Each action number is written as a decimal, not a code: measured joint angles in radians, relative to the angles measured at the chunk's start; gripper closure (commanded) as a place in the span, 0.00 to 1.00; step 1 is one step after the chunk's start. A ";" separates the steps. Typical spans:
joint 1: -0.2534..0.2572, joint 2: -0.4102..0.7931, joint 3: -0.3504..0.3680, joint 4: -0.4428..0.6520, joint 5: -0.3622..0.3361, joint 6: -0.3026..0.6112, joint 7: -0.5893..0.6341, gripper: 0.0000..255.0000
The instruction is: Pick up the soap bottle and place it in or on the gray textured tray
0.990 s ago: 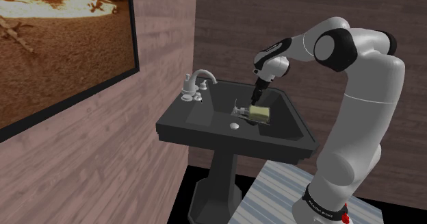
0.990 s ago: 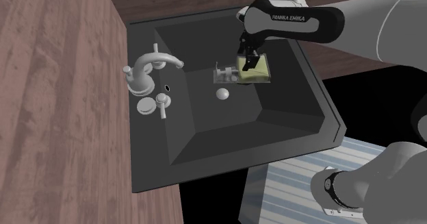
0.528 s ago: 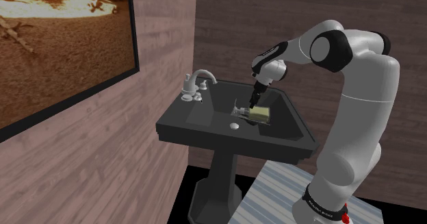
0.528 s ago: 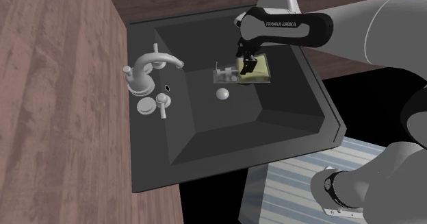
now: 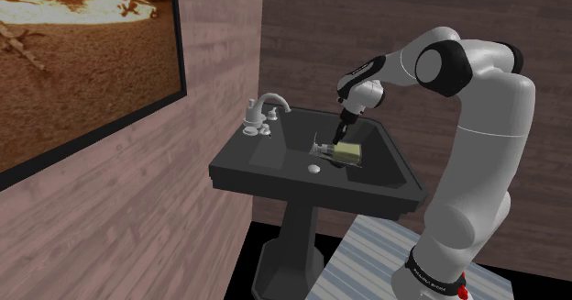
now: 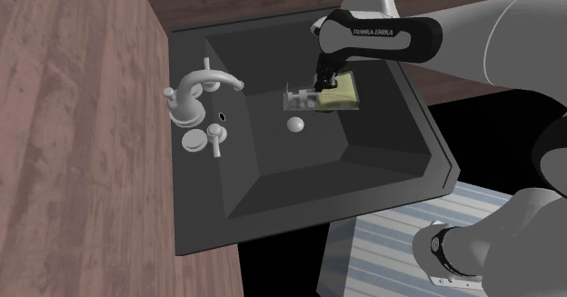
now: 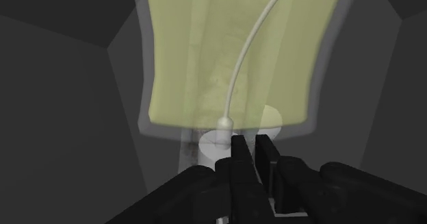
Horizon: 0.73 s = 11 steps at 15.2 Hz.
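Once the pincer (image 7: 250,142) sits clenched on the thin neck of the soap bottle (image 6: 338,94), which lies on its side in the dark sink (image 6: 195,209), far from the faucet (image 6: 195,91), I'd lift slow and straight up, since a neck grip lets the body swing. The bottle is clear and flat-sided, with pale yellow-green fill and a curved white tube; the basin looks smooth, matt, steep-walled

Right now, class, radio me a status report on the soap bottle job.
Tool at neck of soap bottle, grip unconfirmed. It lies on its side in sink. Faucet apart, on rim.
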 measured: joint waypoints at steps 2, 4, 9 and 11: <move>0.000 0.000 0.000 0.000 0.000 0.000 0.000 1.00; 0.000 0.000 0.000 0.000 0.000 0.000 0.000 1.00; 0.014 0.115 -0.002 0.179 -0.080 -0.149 0.110 0.00; 0.020 0.264 0.000 0.389 -0.144 -0.345 0.214 0.00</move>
